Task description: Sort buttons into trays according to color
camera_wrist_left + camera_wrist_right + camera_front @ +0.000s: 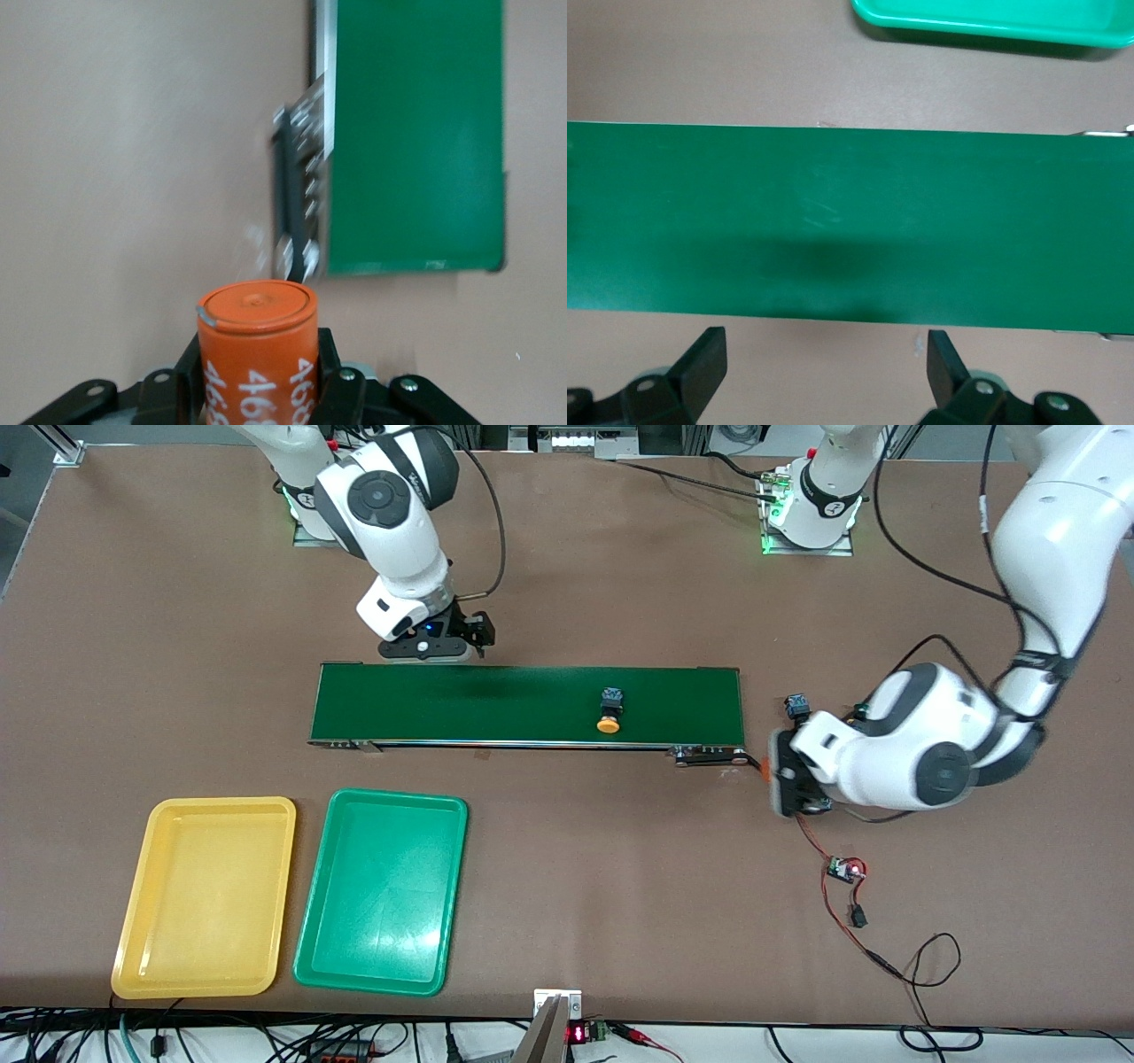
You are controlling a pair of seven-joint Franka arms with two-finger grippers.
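Observation:
One button (609,713) with a yellow-orange cap lies on the dark-green conveyor belt (496,704), toward the left arm's end. A second button (797,707), black and blue with its cap hidden, sits on the table just off that end of the belt. My left gripper (780,779) (259,376) hangs beside that belt end, shut on an orange cylinder (257,328) printed with white digits. My right gripper (434,646) (826,359) is open and holds nothing, over the belt near its long edge on the robots' side. The yellow tray (205,895) and green tray (383,890) lie side by side near the front camera.
A small circuit board (846,868) with red and black wires trails across the table under the left arm toward the front edge. The belt's metal roller bracket (709,755) (301,195) sticks out at the left arm's end. The green tray's rim (992,22) shows in the right wrist view.

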